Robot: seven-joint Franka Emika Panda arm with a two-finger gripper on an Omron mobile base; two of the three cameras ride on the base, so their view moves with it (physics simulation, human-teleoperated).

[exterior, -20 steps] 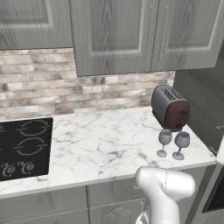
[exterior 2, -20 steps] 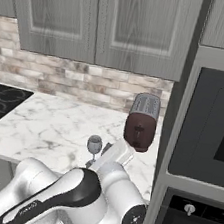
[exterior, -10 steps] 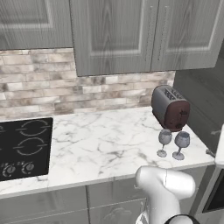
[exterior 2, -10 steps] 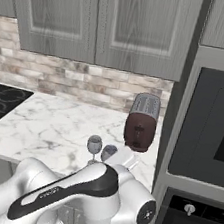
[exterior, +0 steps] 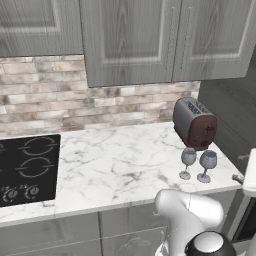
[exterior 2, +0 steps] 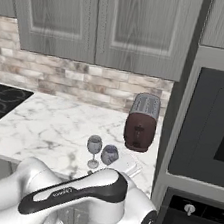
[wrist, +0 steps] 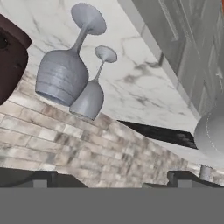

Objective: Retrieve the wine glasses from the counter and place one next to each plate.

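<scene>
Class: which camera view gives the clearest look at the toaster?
The left base view: the toaster stands whole and unblocked on the counter, behind the wine glasses. The right base view shows it end-on, also clear. The hand view catches just a dark corner of it.

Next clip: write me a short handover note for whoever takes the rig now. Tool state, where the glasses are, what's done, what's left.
Tool: open, holding nothing, aimed toward the glasses in the hand view.
Glasses: both wine glasses stand upright side by side near the front edge of the counter, just in front of the toaster.
Done: nothing picked up yet.
Left: grasp each glass and set one beside each plate.
</scene>
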